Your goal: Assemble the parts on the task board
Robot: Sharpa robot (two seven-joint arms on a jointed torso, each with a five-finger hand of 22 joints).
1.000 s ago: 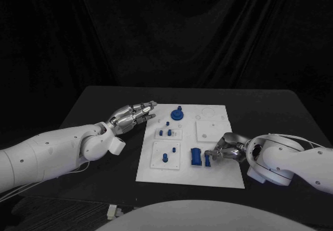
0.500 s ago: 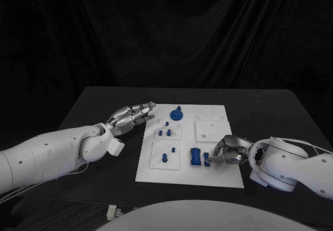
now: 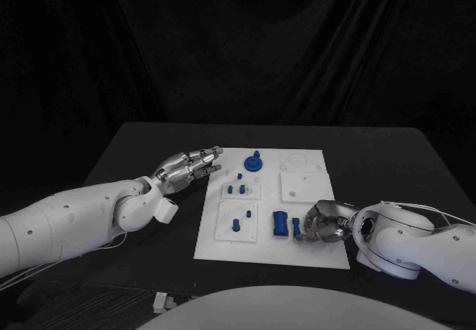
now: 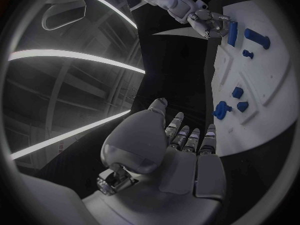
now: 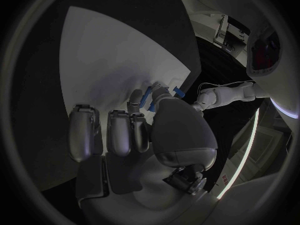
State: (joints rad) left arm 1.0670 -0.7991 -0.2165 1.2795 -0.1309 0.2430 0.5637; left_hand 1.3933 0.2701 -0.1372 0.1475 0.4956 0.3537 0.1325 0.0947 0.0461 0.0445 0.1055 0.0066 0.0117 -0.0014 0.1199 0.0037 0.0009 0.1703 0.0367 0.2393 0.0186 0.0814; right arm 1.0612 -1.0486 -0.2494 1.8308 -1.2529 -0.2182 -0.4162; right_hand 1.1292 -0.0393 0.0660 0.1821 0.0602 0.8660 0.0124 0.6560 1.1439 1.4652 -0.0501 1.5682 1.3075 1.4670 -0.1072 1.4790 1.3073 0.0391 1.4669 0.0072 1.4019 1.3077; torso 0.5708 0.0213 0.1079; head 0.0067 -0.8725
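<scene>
While the right hand (image 3: 322, 223) sits at the lower right of the task board (image 3: 303, 253), its fingers are curled toward a slim blue part (image 3: 296, 227) standing just beside a thicker blue cylinder (image 3: 280, 224); judged from the head view, the hand is placed there to grasp or seat that slim piece, but whether the fingertips actually clamp it cannot be told — the contact is hidden behind the hand's own fingers. In the right wrist view the fingers (image 5: 119, 135) are bent over the white plate with blue showing just past them. At the left of the frame, the left hand (image 3: 188, 166) is held off the board's upper left corner, fingers extended and lying close side by side, gripping nothing; it appears parked clear so as not to obstruct the working side. Across the board lie the remaining parts: a round blue knob-like piece (image 3: 254, 163) in the upper middle, small blue pegs (image 3: 236, 188) in the raised panel below it, and two pegs in the lower left panel. One white square panel (image 3: 301, 186) at centre right carries no part, which suggests assembly is not finished. Beneath the board the worktop (image 3: 386, 158) is matte black, and dark curtain folds close off the room behind it.
</scene>
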